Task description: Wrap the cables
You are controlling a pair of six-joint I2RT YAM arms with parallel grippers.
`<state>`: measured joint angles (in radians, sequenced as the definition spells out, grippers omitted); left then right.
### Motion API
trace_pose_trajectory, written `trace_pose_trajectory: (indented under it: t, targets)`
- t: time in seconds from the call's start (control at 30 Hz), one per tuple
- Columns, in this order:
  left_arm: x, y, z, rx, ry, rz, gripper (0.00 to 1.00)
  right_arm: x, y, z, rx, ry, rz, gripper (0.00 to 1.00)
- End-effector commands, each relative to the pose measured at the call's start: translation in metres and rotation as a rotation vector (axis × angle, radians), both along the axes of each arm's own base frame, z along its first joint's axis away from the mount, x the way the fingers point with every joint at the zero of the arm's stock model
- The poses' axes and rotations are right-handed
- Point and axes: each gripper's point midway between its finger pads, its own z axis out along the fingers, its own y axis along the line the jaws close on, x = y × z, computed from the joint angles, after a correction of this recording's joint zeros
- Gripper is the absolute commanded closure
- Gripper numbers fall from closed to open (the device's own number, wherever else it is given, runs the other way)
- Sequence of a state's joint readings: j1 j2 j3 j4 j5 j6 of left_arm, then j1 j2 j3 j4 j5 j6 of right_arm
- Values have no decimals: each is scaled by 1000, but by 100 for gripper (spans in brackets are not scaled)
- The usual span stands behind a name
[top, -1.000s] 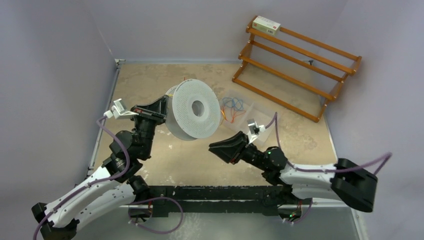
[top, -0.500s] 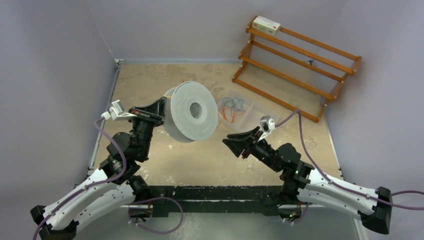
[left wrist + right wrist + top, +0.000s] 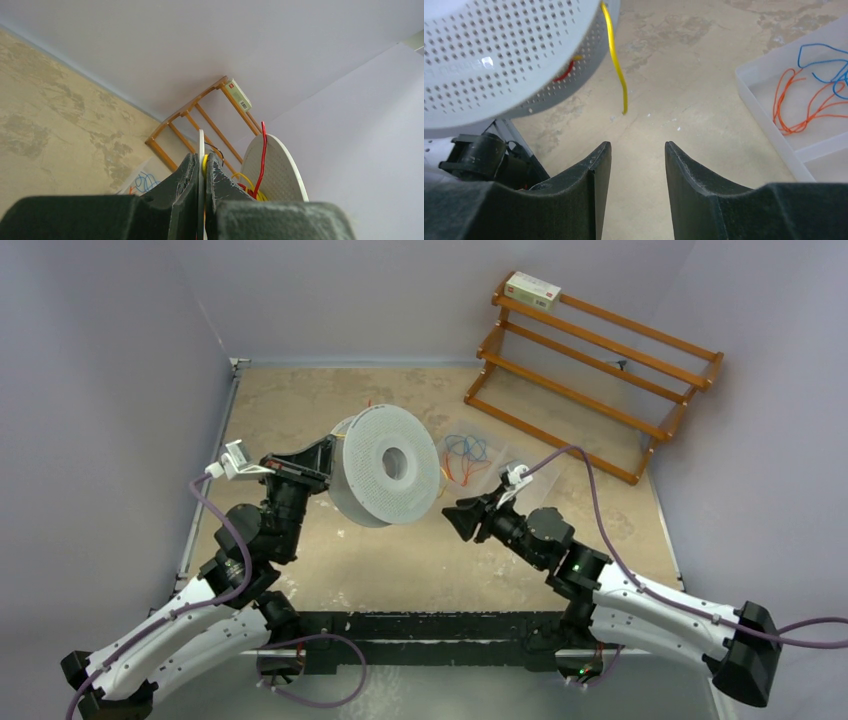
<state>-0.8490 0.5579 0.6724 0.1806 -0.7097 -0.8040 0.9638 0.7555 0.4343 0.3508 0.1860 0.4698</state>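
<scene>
Pale lilac walls (image 3: 380, 290) are boxing in a mottled tan tabletop (image 3: 280, 405); a wooden rack (image 3: 590, 375) is standing far right, carrying a small box (image 3: 532, 289).

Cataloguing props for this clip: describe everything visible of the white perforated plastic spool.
The white perforated plastic spool is a reel: two round hole-dotted flanges and a central bore. It is held up, tilted, one face toward the overhead camera. The left gripper is shut on one flange's rim. Between the flanges sit yellow cable and a red wire; a yellow end hangs free from the edge, ahead of the open right gripper, untouched.
</scene>
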Motion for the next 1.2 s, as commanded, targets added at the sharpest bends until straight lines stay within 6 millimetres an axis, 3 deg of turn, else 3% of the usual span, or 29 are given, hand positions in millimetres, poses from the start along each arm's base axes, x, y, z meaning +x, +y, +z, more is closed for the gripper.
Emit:
trace_pose_trajectory:
  t: [0.0,0.2,0.5,0.67,0.77,0.8,1.17]
  targets:
    - [-10,4,35,-143,-84,-41,100,7,12,61,131,-107,25,53]
    - [-12,3,37,-159,-89,-53,100,16,16,71,156,-114,12,53]
    - [-15,3,39,-171,-94,-71,100,35,11,64,172,-94,-39,57]
    - [-16,1,39,-178,-93,-83,100,37,14,66,192,-102,-17,72]
    - [-17,2,40,-185,-95,-83,100,35,18,68,206,-105,10,97]
    - [-17,3,40,-186,-96,-81,100,33,20,67,211,-104,25,100]
    - [-15,7,43,-190,-105,-54,100,4,42,46,368,-39,207,100]
